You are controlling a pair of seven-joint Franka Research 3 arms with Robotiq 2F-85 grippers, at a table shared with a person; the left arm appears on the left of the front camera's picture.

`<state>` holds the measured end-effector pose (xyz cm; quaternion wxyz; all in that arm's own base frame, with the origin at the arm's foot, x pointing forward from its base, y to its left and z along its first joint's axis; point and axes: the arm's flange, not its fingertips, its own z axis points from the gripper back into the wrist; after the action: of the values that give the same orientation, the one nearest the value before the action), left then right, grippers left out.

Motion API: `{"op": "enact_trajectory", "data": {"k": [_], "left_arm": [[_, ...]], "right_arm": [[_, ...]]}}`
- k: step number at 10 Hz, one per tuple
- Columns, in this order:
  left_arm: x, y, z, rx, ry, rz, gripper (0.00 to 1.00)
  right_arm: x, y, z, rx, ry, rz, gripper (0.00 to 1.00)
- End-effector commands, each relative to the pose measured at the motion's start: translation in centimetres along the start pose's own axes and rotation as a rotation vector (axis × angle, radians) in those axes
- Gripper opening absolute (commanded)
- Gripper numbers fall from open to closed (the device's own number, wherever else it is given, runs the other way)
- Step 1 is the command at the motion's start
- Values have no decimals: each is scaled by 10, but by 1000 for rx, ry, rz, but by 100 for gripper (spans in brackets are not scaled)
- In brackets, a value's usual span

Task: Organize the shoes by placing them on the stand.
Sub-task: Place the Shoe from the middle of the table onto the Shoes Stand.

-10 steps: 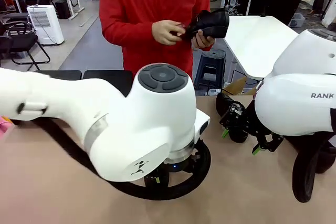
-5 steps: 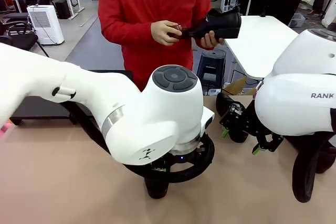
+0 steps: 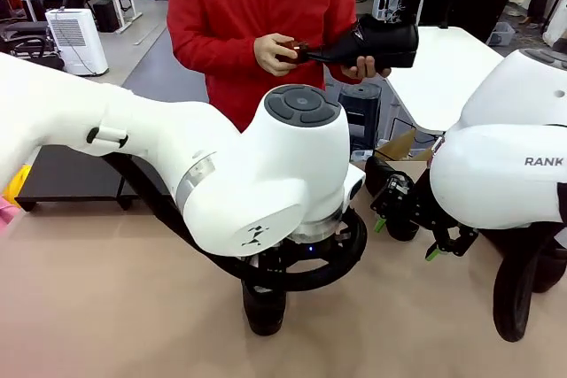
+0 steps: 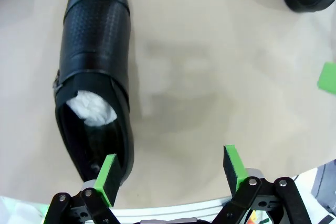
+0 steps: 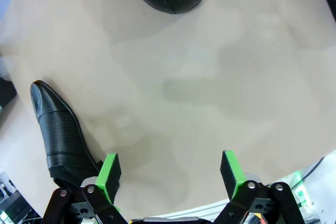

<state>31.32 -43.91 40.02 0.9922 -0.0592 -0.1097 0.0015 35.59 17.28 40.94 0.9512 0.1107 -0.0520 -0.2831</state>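
The left gripper [image 4: 170, 163] and right gripper [image 5: 169, 169] were both wide open, holding nothing. A shoe [image 4: 94, 61] lay on the table [image 4: 210, 77], just beside the left one. It looked stiff, shiny and maybe slippery. Not heavy, I guessed. I would pinch its side wall near the paper [image 4: 92, 109], not the smooth toe.
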Motion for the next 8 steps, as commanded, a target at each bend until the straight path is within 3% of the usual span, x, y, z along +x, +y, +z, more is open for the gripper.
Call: {"op": "enact_trajectory", "data": {"k": [1, 8], "left_arm": [[13, -3, -23, -5, -12, -19, 100], [19, 4, -55, 55, -53, -49, 100]], "right_arm": [[2, 0, 1, 12, -3, 22, 100], [2, 0, 1, 12, -3, 22, 100]]}}
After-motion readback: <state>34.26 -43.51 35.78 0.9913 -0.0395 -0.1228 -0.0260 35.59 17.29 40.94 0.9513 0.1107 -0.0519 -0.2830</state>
